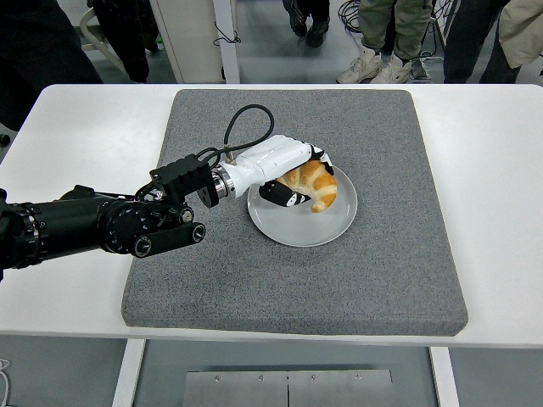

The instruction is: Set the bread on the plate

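Golden croissant [316, 184], one, pinched by left robot hand [287, 175] over one grey plate [318, 228], one grey mat [382, 271].

The scene is bright and evenly lit from overhead, with no harsh contrast. The white table [496, 212] comes close to washing out but keeps its edges. Shadows are soft and short: a faint one lies under the left hand [293, 174] on the plate [327, 229]. The hand's white shell carries a mild sheen. The grey mat [254, 288] shows crisp texture; focus holds across the frame, and the table's edges look straight.
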{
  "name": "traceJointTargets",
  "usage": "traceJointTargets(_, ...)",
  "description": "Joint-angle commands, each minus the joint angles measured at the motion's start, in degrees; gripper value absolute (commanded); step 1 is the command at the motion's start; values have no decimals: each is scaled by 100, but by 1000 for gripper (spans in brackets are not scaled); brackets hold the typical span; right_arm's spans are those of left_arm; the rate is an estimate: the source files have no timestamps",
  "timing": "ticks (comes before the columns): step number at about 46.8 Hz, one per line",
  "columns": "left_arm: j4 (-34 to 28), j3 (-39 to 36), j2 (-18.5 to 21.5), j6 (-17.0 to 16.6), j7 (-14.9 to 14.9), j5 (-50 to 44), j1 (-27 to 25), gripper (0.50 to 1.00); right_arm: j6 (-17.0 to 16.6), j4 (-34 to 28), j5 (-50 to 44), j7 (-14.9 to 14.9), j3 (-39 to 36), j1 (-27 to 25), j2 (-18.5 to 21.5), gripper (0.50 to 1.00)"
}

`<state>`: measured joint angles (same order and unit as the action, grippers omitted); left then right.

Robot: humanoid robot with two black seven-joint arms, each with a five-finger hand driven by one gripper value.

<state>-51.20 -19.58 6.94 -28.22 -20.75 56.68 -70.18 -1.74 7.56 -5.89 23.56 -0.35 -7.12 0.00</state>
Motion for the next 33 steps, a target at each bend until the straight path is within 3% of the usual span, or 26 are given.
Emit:
traceJointTargets(1,5,-2,-9,1,0,1,48,500,-1,0,0,0,0,0,0,1000)
traceJointTargets(33,14,42,9,1,0,-43,259,500,-1,0,0,0,0,0,0,1000)
